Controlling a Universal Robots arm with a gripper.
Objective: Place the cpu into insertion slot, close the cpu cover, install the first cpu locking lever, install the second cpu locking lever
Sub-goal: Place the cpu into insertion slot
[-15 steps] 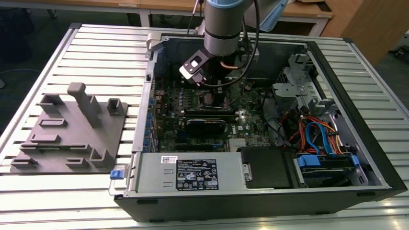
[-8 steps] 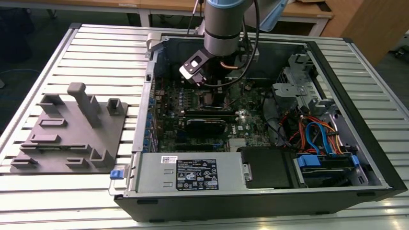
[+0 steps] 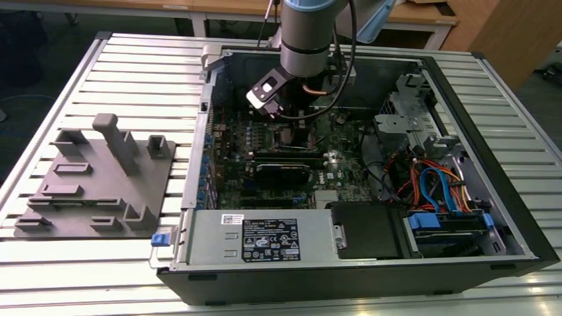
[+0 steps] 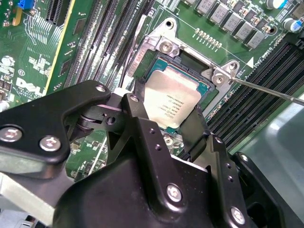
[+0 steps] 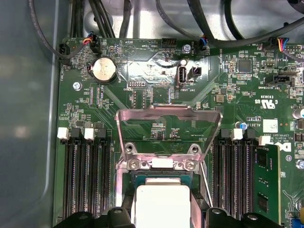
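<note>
At your fingertips: the gripper (image 4: pixel 165 114) has its two black fingers (image 4: pixel 140 128) set a little more than a chip's width apart, at opposite edges of the cpu (image 4: pixel 173 97); they are not pressed on it.
Cpu: a flat square with a pale silvery top, faint print and a green border, lying level inside the insertion slot (image 4: pixel 189 59).
Slot: a dark square well with a silvery, screwed rim, set in the green motherboard (image 5: pixel 142 71).
Cover: the cpu cover (image 5: pixel 166 113) stands raised on its hinge, a thin silvery frame with board showing through its window.
Lever: one locking lever (image 4: pixel 266 90), a thin wire rod, reaches out from the slot's corner.
Either side: long black memory slots (image 5: pixel 85 180).
Case: your open computer case (image 3: pixel 518 217) lies on its side, with blue and orange cables (image 3: pixel 435 187) at the exterior view's right.
Arm: your arm (image 3: pixel 303 39) hangs straight down into the case's far half, wrist vertical.
Surface: a slatted metal table (image 3: pixel 131 66), with a grey fixture tray (image 3: pixel 97 184) beside the case at the exterior view's left.
Room: wooden desks (image 3: pixel 422 20) beyond the table's far edge.
</note>
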